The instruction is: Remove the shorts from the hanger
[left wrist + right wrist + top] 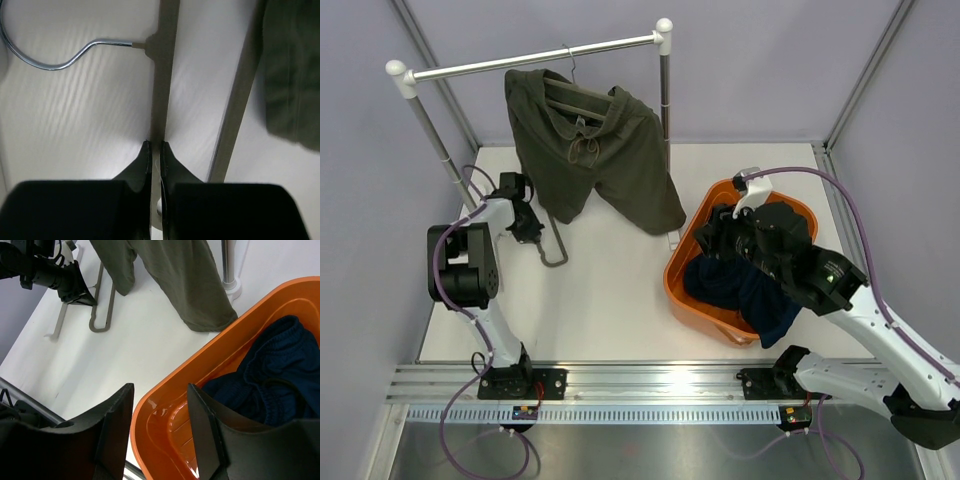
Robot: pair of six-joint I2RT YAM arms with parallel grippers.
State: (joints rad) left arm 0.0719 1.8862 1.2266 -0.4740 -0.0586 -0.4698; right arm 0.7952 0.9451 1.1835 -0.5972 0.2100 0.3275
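The olive-green shorts hang by the waistband from a dark hanger hooked on the rack's rail; the drawstring faces front. Their legs show in the right wrist view and at the left wrist view's right edge. My left gripper is low at the table, left of the shorts, shut on the bar of a second, empty grey hanger lying on the table. My right gripper is open and empty above the orange basket's near-left rim.
The orange basket at right holds dark blue shorts, partly draped over its front edge. The rack's right post and foot stand just left of the basket; its left post is beside my left arm. Walls enclose the table.
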